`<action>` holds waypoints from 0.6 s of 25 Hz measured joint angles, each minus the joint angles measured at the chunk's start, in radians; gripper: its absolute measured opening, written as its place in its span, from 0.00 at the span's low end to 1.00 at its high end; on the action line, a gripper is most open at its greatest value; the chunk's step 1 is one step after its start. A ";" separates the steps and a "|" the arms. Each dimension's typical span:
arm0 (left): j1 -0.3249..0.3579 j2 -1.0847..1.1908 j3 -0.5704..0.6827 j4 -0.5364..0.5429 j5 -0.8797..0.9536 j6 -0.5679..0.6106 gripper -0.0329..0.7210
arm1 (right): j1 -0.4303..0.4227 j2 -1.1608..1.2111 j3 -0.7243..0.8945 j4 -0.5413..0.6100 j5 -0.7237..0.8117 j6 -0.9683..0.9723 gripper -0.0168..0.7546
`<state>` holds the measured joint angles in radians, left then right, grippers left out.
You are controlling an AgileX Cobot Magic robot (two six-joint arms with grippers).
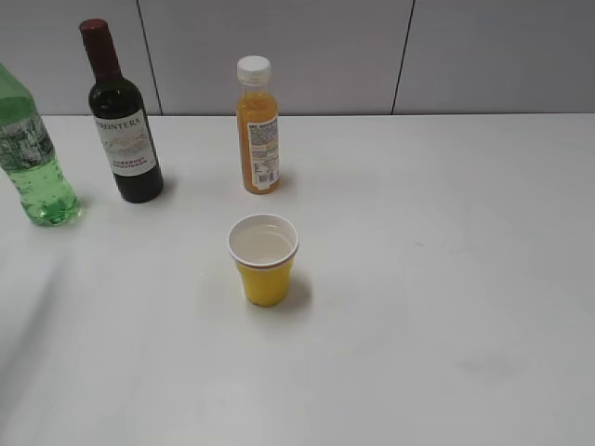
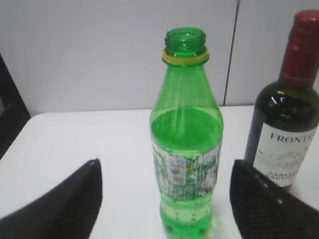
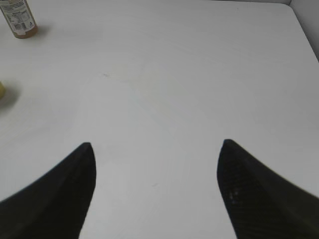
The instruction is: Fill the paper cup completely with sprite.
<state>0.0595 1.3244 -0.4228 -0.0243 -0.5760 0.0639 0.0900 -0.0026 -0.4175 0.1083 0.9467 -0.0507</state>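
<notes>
Sprite [image 2: 187, 144] stands uncapped and upright in its green bottle, left of the wine bottle [image 2: 289, 114], while the paper cup [image 1: 264, 259] sits on the desk [image 1: 446, 279] in front of the orange juice bottle [image 1: 257, 125], already holding clear liquid. My left gripper [image 2: 164, 199] is spread wide, empty, with the sprite between its fingers; I judge a firm mid-label grasp best. My right gripper [image 3: 154, 191] hangs open too.

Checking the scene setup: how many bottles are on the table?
3. The green bottle stands at the far left edge, cap off. The wine bottle is just right of it. The juice bottle stands behind the cup. None appear hidden.
</notes>
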 joint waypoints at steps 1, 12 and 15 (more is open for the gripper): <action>0.000 -0.032 -0.018 0.000 0.094 0.002 0.85 | 0.000 0.000 0.000 0.000 0.000 0.000 0.78; 0.000 -0.384 -0.274 0.031 0.982 0.008 0.83 | 0.000 0.000 0.000 0.000 0.000 0.000 0.78; 0.000 -0.454 -0.354 0.034 1.195 0.009 0.83 | 0.000 0.000 0.000 0.000 0.000 0.000 0.78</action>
<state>0.0595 0.8701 -0.7771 0.0101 0.6190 0.0730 0.0900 -0.0026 -0.4175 0.1083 0.9467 -0.0507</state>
